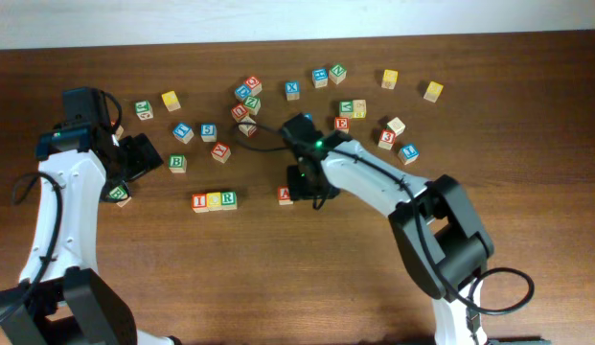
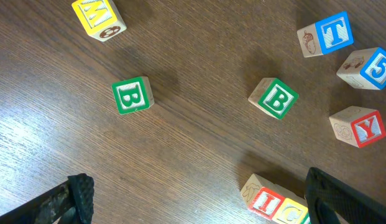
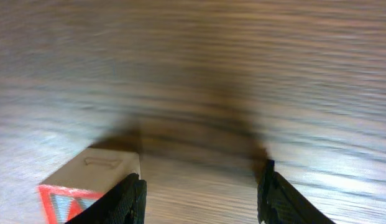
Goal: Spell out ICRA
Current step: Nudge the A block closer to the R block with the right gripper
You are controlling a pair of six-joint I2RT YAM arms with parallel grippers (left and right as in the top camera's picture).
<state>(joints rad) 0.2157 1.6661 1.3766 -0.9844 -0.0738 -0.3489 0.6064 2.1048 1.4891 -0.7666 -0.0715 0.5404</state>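
I see the right gripper [image 3: 202, 179] partly spread over the bare brown wooden desk [image 3: 199, 74], pinching nothing. The red-printed "A" wooden cube [image 3: 87, 186] lies just outside one finger. The left gripper [image 2: 196, 183] is spread wide and empty. In the overhead view, the red-printed "I" cube [image 1: 200, 202], yellow-faced cube [image 1: 215, 201] and green-printed "R" cube [image 1: 228, 199] touch in a row, with the "A" apart to their right.

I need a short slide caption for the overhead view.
Right gripper beside the red A cube; the I-C-R row stands nearby.
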